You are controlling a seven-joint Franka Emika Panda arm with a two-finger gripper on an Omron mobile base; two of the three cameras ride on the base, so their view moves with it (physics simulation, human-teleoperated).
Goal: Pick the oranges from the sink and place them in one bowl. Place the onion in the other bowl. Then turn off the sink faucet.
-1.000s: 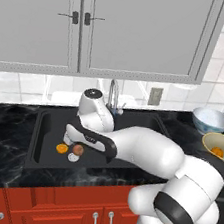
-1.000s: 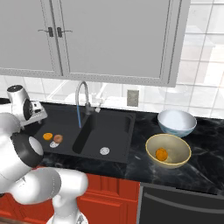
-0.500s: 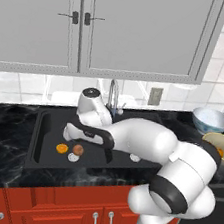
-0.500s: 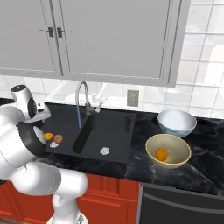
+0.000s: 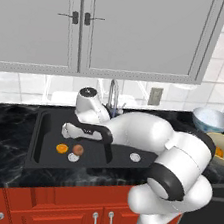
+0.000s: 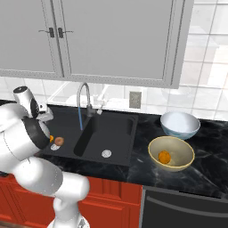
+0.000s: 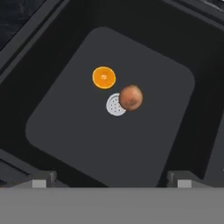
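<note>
Black marbled counter runs under grey cabinets, and we see the dark sink set into it with the silver faucet arched at its back. Compared with a second ago, our arm has swung further left over the left basin, and the gripper now hangs above that basin with its fingertips spread wide apart and nothing between them. In the hand view, one orange lies on the basin floor at about 11 o'clock from the white drain, while the onion sits at the drain's 2 o'clock, overlapping its edge; neither has moved. From the right base view we find the yellow-tan bowl on the counter right of the sink, holding the other orange as before, with the pale blue-white bowl just behind it at 12 o'clock.
</note>
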